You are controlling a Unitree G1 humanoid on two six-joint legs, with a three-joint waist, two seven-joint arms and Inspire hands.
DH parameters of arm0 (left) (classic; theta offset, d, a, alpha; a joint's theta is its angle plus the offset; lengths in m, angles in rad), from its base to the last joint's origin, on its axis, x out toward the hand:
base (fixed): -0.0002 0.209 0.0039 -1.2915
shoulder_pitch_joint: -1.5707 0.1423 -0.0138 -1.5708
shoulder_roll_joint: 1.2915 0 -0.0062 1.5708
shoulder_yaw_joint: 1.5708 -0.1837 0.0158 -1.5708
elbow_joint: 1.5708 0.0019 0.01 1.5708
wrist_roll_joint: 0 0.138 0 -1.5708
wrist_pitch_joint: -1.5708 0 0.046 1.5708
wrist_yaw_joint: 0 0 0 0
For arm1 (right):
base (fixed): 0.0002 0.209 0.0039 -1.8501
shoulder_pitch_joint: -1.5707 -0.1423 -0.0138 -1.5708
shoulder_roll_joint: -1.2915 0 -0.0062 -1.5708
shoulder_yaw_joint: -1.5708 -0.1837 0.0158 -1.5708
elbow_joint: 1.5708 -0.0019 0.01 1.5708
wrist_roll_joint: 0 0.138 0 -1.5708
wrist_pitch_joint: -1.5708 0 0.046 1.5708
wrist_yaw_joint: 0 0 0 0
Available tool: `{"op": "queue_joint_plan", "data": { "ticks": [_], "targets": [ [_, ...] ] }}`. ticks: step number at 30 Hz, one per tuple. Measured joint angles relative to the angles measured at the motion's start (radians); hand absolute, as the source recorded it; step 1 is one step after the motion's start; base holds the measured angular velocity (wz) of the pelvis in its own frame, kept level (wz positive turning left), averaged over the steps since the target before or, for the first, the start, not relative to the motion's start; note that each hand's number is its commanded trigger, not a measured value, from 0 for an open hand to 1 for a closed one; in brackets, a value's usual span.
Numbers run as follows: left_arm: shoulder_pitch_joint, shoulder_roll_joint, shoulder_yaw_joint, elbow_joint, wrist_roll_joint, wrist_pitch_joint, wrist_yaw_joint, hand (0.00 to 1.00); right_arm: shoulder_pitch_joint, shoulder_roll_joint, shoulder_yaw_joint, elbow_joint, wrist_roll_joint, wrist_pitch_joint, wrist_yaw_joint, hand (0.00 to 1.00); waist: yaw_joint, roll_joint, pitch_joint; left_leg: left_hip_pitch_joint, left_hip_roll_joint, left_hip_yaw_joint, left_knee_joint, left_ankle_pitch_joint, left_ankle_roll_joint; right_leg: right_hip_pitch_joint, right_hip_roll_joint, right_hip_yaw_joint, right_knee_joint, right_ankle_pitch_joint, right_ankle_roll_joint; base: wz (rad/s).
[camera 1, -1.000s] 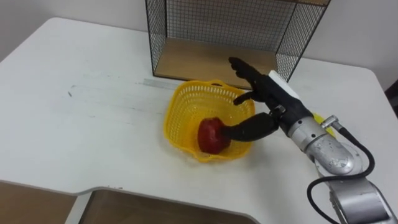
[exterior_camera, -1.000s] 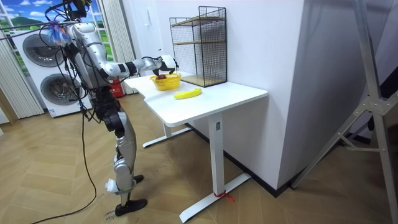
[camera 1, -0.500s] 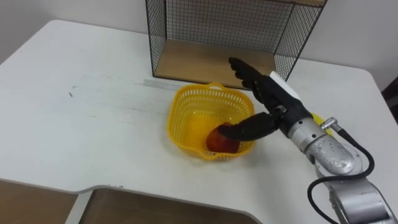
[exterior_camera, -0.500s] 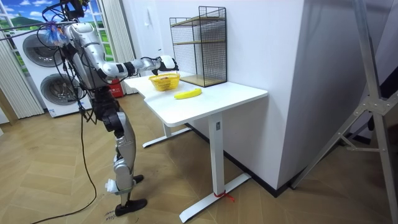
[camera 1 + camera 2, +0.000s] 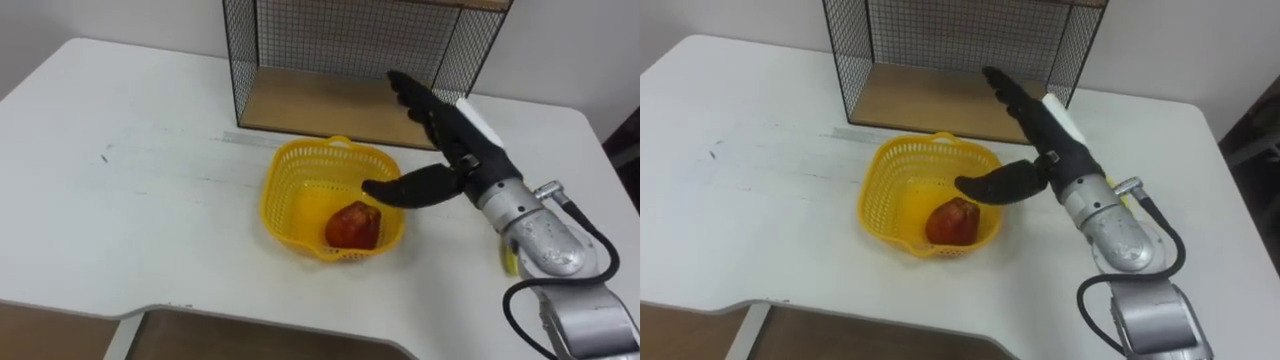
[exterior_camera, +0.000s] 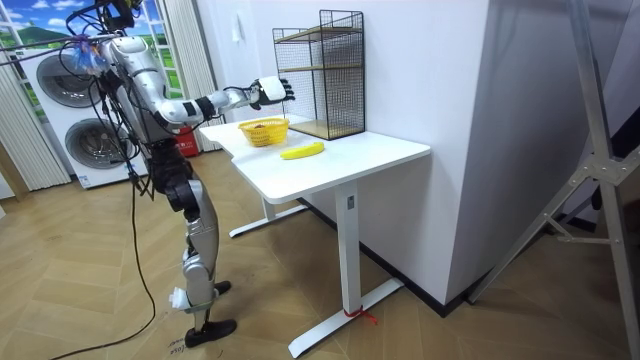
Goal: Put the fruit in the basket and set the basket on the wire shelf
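basket (image 5: 283, 196): yellow plastic lattice, upright on the table (image 5: 130, 150), just in front of the wire shelf | red fruit (image 5: 352, 225): inside basket, at its near right wall | banana (image 6: 302, 151): yellow, flat on table, outside basket | wire shelf (image 5: 310, 105): black mesh, wooden boards, upright at table's far edge

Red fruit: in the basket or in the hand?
In the basket. The red fruit lies on the floor of the yellow basket; the right hand hovers open above the basket, holding nothing.
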State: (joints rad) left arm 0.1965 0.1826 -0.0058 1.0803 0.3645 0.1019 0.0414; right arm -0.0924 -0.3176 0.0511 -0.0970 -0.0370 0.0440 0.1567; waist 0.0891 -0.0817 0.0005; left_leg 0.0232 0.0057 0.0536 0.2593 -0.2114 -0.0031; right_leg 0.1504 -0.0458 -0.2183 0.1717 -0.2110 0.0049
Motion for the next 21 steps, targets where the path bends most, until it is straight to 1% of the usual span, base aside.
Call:
{"op": "queue_joint_plan", "data": {
  "ticks": [2, 3, 5, 7, 9, 11, 14, 18, 21],
  "targets": [
    [0.011, -0.002, 0.009, 0.000, 0.002, 0.000, 0.004, 0.00, -0.008, 0.000, -0.032, -0.002, -0.014, 0.000, -0.028, 0.00, -0.010, 0.005, 0.0006, 0.005, 0.000, 0.002, -0.002, 0.000, 0.000, 0.008, 0.000, 0.007, -0.001, 0.000, 0.000, 0.00],
    [0.012, -0.004, 0.020, 0.000, 0.003, 0.000, 0.007, 0.00, -0.008, -0.001, -0.042, -0.001, -0.014, 0.000, -0.037, 0.00, -0.012, 0.004, -0.0007, 0.006, 0.000, 0.002, -0.003, 0.000, 0.000, 0.008, 0.001, 0.007, -0.001, 0.000, 0.000, 0.00],
    [0.015, -0.009, 0.061, -0.001, 0.024, 0.000, 0.018, 0.00, -0.008, -0.002, -0.088, -0.001, -0.013, 0.000, -0.074, 0.00, -0.013, 0.005, -0.0009, 0.008, 0.000, 0.001, -0.004, 0.000, 0.000, 0.007, 0.001, 0.008, 0.000, 0.000, 0.000, 0.00],
    [0.029, -0.011, 0.084, -0.002, 0.025, 0.000, 0.022, 0.00, -0.008, -0.004, -0.121, -0.001, -0.020, 0.000, -0.105, 0.00, -0.011, 0.005, -0.0009, 0.012, 0.000, 0.003, -0.006, 0.000, 0.000, 0.007, 0.001, 0.011, 0.001, 0.000, 0.000, -0.03],
    [0.031, -0.015, 0.103, -0.004, 0.024, 0.000, 0.027, 0.00, -0.008, -0.008, -0.157, -0.001, -0.042, 0.000, -0.139, 0.00, -0.017, 0.005, -0.0008, 0.015, 0.000, 0.008, -0.009, 0.000, 0.000, 0.006, 0.001, 0.015, 0.001, 0.000, 0.000, -0.06],
    [0.043, -0.016, 0.104, -0.004, 0.024, 0.000, 0.033, 0.00, -0.008, -0.009, -0.197, 0.000, -0.051, 0.000, -0.192, 0.00, -0.027, -0.001, 0.0014, 0.014, 0.000, 0.007, -0.009, 0.000, 0.000, 0.007, 0.001, 0.015, 0.001, 0.000, 0.000, 0.00],
    [0.044, -0.016, 0.104, -0.001, 0.024, 0.000, 0.036, 0.00, -0.008, -0.010, -0.228, 0.004, -0.055, 0.000, -0.251, 0.00, -0.034, -0.006, 0.0050, 0.009, 0.001, 0.008, -0.010, 0.000, 0.000, 0.005, 0.001, 0.015, 0.001, 0.000, 0.000, 0.00],
    [0.043, -0.016, 0.106, 0.000, 0.023, 0.003, 0.044, 0.00, -0.008, -0.013, -0.241, 0.030, -0.057, -0.002, -0.326, 0.00, -0.038, -0.007, 0.0046, 0.007, 0.001, 0.011, -0.012, 0.000, 0.000, -0.007, 0.002, 0.020, 0.001, 0.001, 0.001, -0.03],
    [0.045, -0.017, 0.103, -0.002, 0.023, 0.003, 0.047, 0.00, -0.008, -0.013, -0.239, 0.099, -0.057, -0.002, -0.344, 0.00, -0.039, -0.007, 0.0047, 0.007, 0.001, 0.012, -0.007, 0.000, 0.001, -0.004, 0.001, 0.017, 0.002, 0.001, 0.002, 0.00]
  ]
}}
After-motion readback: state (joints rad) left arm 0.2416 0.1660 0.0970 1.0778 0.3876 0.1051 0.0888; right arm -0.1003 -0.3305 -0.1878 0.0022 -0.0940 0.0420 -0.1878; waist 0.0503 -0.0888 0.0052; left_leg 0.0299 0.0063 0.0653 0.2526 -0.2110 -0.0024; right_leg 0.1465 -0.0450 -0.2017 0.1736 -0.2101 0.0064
